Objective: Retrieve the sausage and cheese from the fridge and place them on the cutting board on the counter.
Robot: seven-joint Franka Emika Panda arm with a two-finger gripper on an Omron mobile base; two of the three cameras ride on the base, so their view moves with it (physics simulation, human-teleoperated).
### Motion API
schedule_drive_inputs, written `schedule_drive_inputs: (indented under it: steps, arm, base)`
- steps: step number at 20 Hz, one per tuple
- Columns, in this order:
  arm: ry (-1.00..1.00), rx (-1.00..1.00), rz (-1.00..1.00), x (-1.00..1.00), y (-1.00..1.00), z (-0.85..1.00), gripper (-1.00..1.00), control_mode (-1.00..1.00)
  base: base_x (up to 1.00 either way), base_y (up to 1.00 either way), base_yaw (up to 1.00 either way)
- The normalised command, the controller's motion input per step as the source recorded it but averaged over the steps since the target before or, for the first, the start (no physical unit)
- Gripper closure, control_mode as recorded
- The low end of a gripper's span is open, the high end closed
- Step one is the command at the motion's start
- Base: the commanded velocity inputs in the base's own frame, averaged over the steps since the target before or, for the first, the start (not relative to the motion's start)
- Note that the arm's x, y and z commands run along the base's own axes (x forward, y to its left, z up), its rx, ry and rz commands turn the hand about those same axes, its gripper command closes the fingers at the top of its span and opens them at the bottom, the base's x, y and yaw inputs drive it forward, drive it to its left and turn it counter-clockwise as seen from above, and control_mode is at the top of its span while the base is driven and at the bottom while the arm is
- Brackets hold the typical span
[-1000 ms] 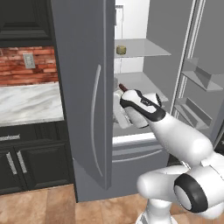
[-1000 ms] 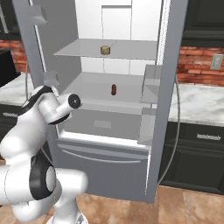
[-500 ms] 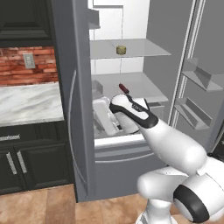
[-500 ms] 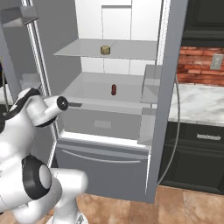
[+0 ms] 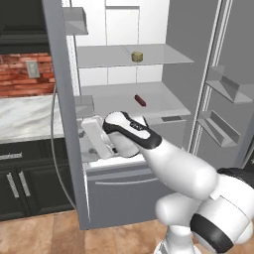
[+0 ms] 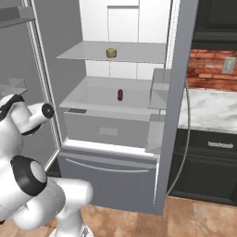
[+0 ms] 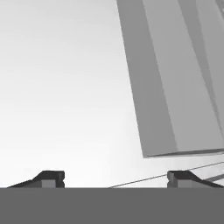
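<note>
sausage (image 5: pixel 140 100) sits up and right of hand (image 5: pixel 94 140), deeper on fridge (image 5: pixel 163 69) shelf, long axis running front-to-back. cheese (image 5: pixel 137 56) higher up. hand spread wide, empty.

The fridge (image 5: pixel 59 99) has a smooth, matt grey shell like painted metal, with a thin shiny silver handle (image 5: pixel 53 149). Its shelves (image 6: pixel 115 51) look like clear, grey-tinted glass. Beyond the pincer (image 7: pixel 116 179), the inner wall is plain matt white. The counter (image 6: pixel 213 109) is glossy veined marble under rough red brick (image 6: pixel 208 69).
</note>
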Motion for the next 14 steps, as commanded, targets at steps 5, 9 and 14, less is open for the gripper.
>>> schedule_drive_inputs:
  steps: [5, 9, 14]
  arm:
    - [0.00, 0.00, 0.01, 0.02, 0.45, 0.00, -1.00, -1.00]
    - [0.00, -0.08, 0.00, 0.11, -0.22, 0.00, -1.00, -1.00]
    - [-0.03, -0.13, -0.01, 0.00, -0.88, 0.03, -1.00, -1.00]
  base:
    - [0.00, 0.00, 0.00]
    - [0.00, 0.00, 0.00]
    - [0.00, 0.00, 0.00]
